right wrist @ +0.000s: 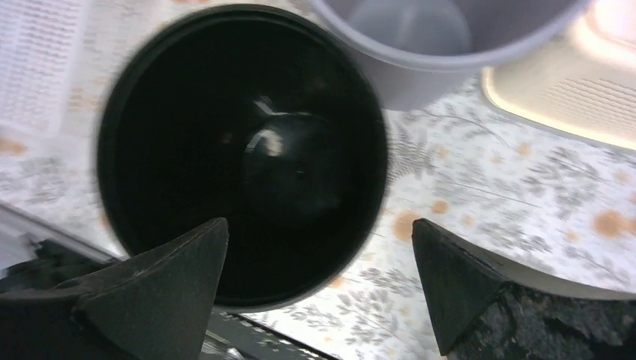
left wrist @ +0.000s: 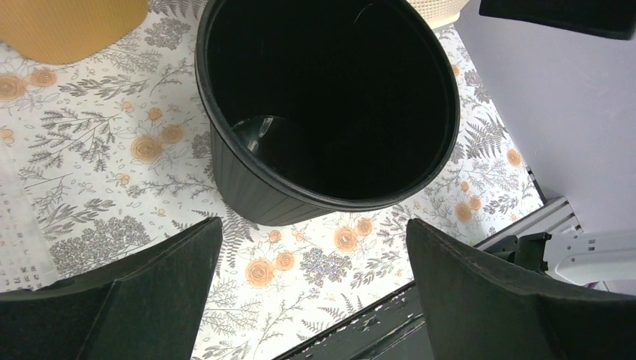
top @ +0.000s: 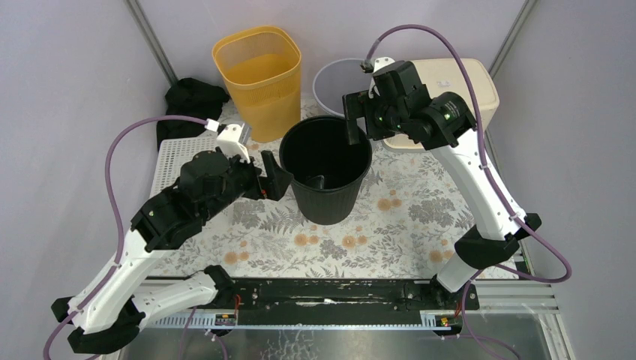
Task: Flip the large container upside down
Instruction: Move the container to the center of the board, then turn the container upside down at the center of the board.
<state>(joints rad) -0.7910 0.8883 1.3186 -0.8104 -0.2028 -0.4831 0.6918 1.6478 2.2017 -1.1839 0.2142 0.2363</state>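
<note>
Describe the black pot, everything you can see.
The black pot is round, tapering toward its base, with a ribbed outer wall and a rolled rim; it looks like glossy plastic. It stands upright, mouth up, empty, mid-table on the floral cover. Neither open gripper grips it: left gripper beside it, right gripper above its far rim.

- Orange ribbed bin (top: pixel 259 79), upright, at 11 o'clock.
- Grey pail (top: pixel 334 79), upright, at 12 o'clock.
- Cream slatted container (top: pixel 469 86) at 2 o'clock.
- Black cloth (top: pixel 191 101) bunched at 10 o'clock.
- Floral tablecloth (top: pixel 405 217) underneath.
</note>
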